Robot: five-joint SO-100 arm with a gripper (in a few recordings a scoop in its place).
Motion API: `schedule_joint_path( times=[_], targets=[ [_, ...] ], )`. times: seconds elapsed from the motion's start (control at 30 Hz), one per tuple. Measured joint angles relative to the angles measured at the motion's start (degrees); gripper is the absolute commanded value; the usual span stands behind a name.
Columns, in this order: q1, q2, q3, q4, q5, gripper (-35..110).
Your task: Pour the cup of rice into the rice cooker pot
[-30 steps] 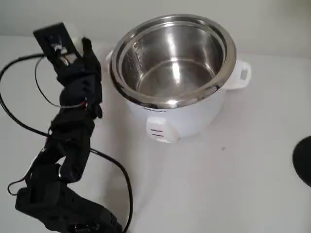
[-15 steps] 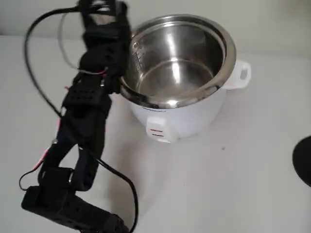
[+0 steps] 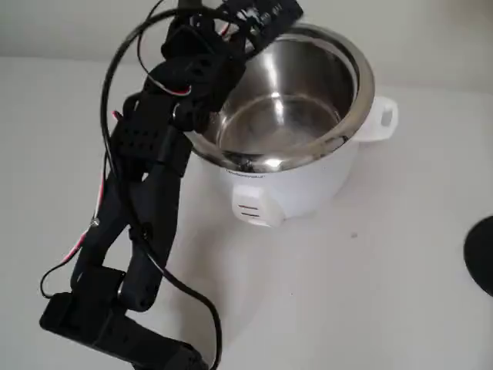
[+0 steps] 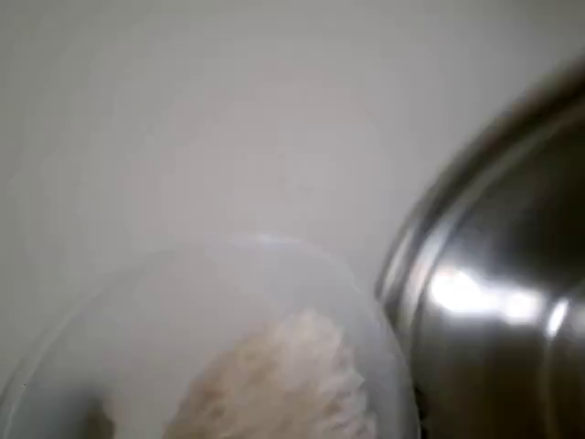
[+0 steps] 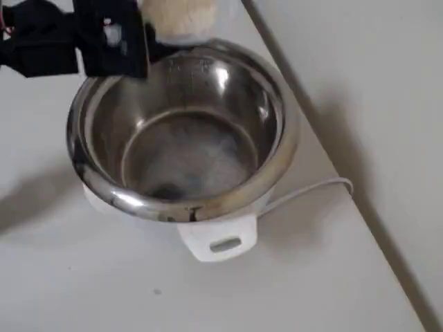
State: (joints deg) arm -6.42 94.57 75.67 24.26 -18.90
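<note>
Stainless-steel rice cooker pot (image 3: 281,104) sits empty in its white cooker body (image 3: 293,189) on the table (image 3: 385,270). My arm (image 3: 146,185) reaches over the pot's rim. Cup of rice (image 4: 238,366) hangs just outside that rim, rice (image 5: 181,15) heaped inside. Judging by this, the gripper is clamped around the cup, though I see no fingers. I'd carry it further over the bowl before tipping, slowly, so no grains spill.

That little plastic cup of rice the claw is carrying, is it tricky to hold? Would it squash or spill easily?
The cup of rice looks thin and translucent, so it probably flexes if squeezed hard. It is far smaller than the rice cooker pot, so likely light. Its grains sit heaped toward one side in the wrist view, suggesting they shift loosely and would spill on a tilt.
</note>
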Motion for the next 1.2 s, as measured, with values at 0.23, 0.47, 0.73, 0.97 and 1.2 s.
schedule_joint_path(
  times=[0.23, 0.47, 0.73, 0.97, 1.2],
  targets=[
    [-1.93, 0.00, -0.09, 1.41, 15.64, 12],
    [-1.49, -0.35, -0.09, 1.41, 28.48, 12],
    [-0.62, -2.55, -0.79, 1.41, 37.88, 12],
    [-0.62, -3.16, -0.79, 1.41, 42.10, 11],
    [-0.62, -3.25, -0.79, 1.41, 46.58, 11]
  ],
)
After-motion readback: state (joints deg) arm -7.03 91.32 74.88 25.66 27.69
